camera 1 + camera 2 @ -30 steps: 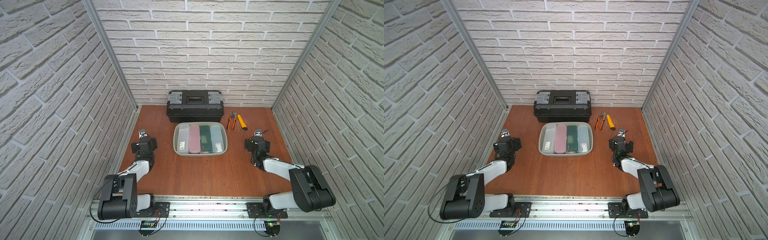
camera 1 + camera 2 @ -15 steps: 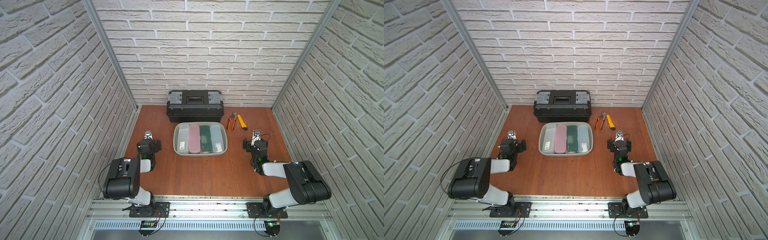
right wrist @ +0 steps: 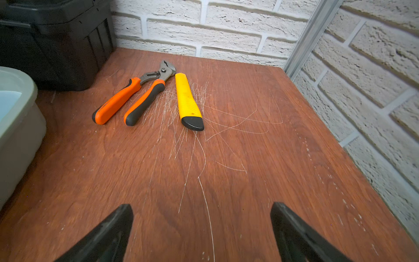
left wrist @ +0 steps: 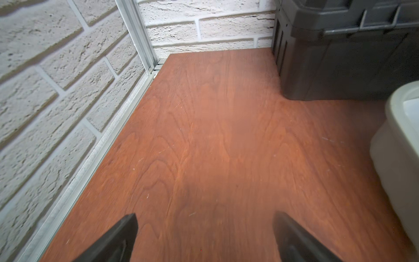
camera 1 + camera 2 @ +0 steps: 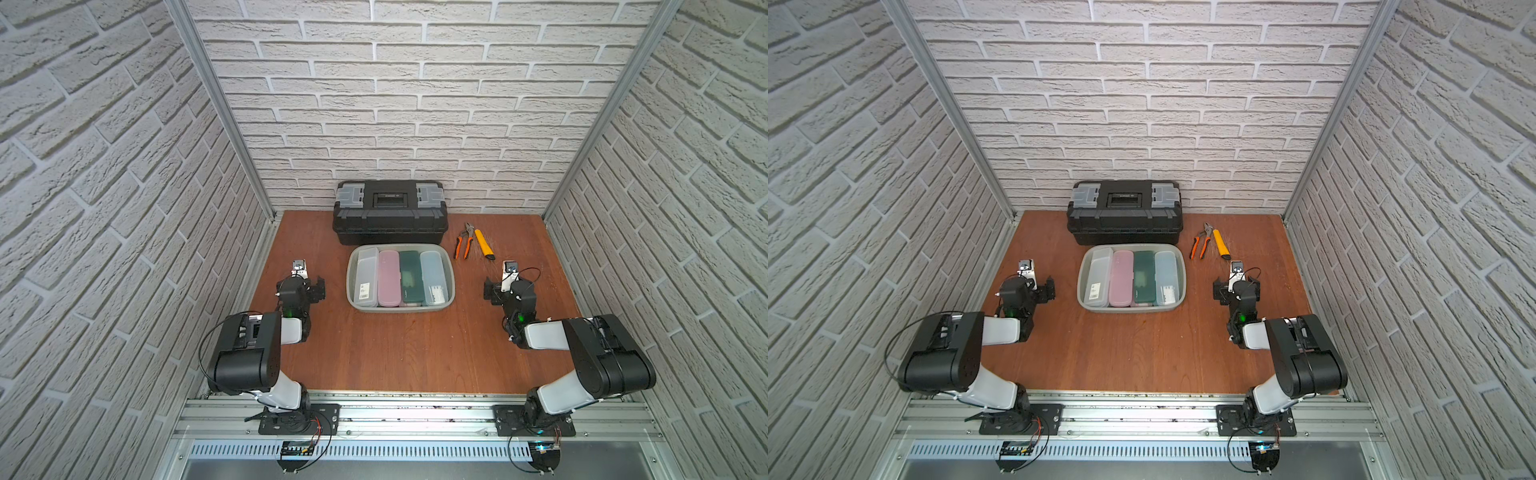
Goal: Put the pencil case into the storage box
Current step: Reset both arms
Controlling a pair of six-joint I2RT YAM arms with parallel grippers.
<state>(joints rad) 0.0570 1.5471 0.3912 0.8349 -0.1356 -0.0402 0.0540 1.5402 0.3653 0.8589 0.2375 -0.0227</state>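
Nearest you, your left gripper (image 4: 204,215) hangs low over the bare table (image 4: 226,136), jaws spread wide and empty; your right gripper (image 3: 201,205) is likewise spread, holding nothing; between them the storage box (image 5: 401,308) holds four cases side by side: white pencil case (image 5: 366,276), pink pencil case (image 5: 389,278), green pencil case (image 5: 411,276), blue pencil case (image 5: 432,274); beyond the right gripper lie orange pliers (image 3: 129,99) and a yellow cutter (image 3: 187,97); just behind the box stands the black toolbox (image 5: 390,216), against the back wall.

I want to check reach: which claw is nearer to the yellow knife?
Right. The right claw lies short of the yellow knife, pointing toward it, on the same side of the storage box. The left claw sits across the storage box, at its opposite side.
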